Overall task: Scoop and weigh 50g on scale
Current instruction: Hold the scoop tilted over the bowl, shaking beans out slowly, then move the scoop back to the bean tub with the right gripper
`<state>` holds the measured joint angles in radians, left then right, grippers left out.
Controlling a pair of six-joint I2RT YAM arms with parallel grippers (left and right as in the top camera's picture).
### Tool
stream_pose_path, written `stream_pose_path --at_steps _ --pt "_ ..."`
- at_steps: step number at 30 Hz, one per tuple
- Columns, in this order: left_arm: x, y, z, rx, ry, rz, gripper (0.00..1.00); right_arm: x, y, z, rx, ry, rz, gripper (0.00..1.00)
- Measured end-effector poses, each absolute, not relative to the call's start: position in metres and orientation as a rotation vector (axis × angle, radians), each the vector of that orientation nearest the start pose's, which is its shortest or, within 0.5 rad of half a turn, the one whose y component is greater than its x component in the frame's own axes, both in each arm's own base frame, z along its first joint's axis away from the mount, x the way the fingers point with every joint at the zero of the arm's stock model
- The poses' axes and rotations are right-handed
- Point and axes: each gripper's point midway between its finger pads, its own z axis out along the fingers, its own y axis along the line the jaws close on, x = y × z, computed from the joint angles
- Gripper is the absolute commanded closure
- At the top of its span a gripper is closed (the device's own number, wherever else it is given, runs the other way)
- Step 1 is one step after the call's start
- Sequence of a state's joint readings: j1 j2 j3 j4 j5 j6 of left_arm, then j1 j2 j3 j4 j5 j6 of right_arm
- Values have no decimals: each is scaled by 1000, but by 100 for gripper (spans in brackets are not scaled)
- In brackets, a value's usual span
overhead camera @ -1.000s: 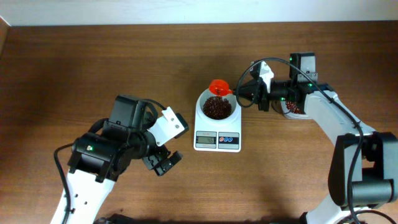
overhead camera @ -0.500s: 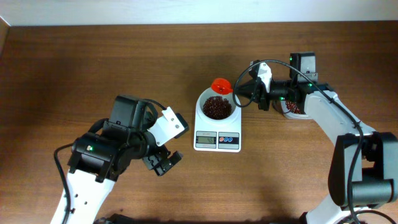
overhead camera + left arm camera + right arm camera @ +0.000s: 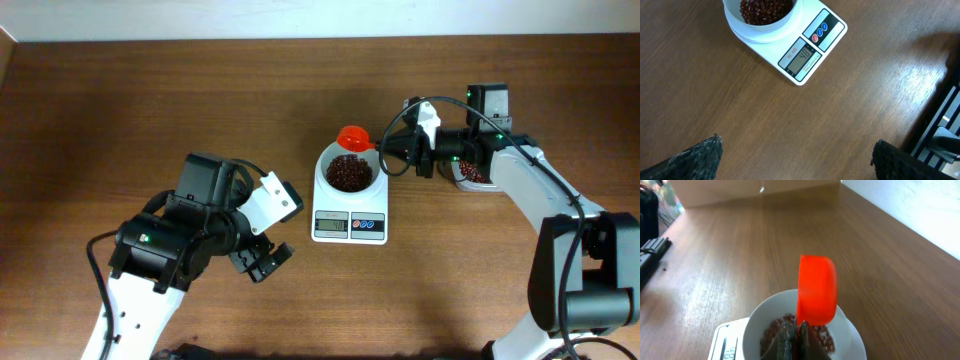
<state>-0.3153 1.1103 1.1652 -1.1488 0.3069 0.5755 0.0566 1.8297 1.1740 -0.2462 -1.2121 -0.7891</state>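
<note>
The white scale [image 3: 349,226] stands mid-table with a round white bowl [image 3: 326,160] on it, and dark red-brown beans [image 3: 347,173] lie in the bowl. My right gripper [image 3: 384,153] is shut on the handle of an orange scoop [image 3: 352,136], whose cup is tipped on its side over the bowl's far rim. From the right wrist, the scoop [image 3: 817,289] hangs just above the beans [image 3: 774,329], ahead of the gripper [image 3: 799,332]. My left gripper [image 3: 262,262] hovers open and empty to the left of the scale [image 3: 810,47]. Its fingers [image 3: 695,160] are spread wide over bare wood.
A clear tub [image 3: 470,176] holding more beans sits under my right arm, right of the scale. The scale's display [image 3: 801,56] faces the table's front edge. The table's far edge meets a white wall [image 3: 320,15].
The scoop has stayed in place over the bowl's far rim with my right gripper. The left arm has not moved.
</note>
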Motion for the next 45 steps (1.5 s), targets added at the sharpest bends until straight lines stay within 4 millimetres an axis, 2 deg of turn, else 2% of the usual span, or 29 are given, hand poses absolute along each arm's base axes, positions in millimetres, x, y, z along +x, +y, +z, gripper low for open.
stream_pose_path --at_steps 3,12,14,18,21,23,24,30,38,40,43,45 --pt "225 -128 212 1215 2316 -318 1 388 185 168 -1213 1531 1039 96" --pt "225 -128 212 1215 2316 -318 1 404 174 146 -1186 1698 888 96" --pt "225 -128 212 1215 2316 -318 1 403 174 148 -1171 1703 911 96" --pt "225 -128 212 1215 2316 -318 1 391 180 176 -1163 1609 1014 96" --pt "225 -128 212 1214 2317 -319 1 382 174 207 -1105 1568 1105 96" --pt "225 -128 212 1215 2316 -318 1 381 156 227 -1006 1608 1144 96" --pt "225 -128 212 1214 2317 -319 1 383 146 229 -943 1662 1152 96" --pt "225 -128 212 1215 2316 -318 1 396 80 196 -550 2017 1099 96" --pt "225 -128 212 1214 2316 -318 1 391 8 212 -208 1992 1225 96" --pt "225 -128 212 1214 2316 -318 1 390 -3 204 -134 2041 1199 96" --pt "225 -128 212 1214 2316 -318 1 391 -21 177 -27 2182 1056 96" --pt "225 -128 212 1214 2316 -318 1 392 -29 167 2 2237 981 96"
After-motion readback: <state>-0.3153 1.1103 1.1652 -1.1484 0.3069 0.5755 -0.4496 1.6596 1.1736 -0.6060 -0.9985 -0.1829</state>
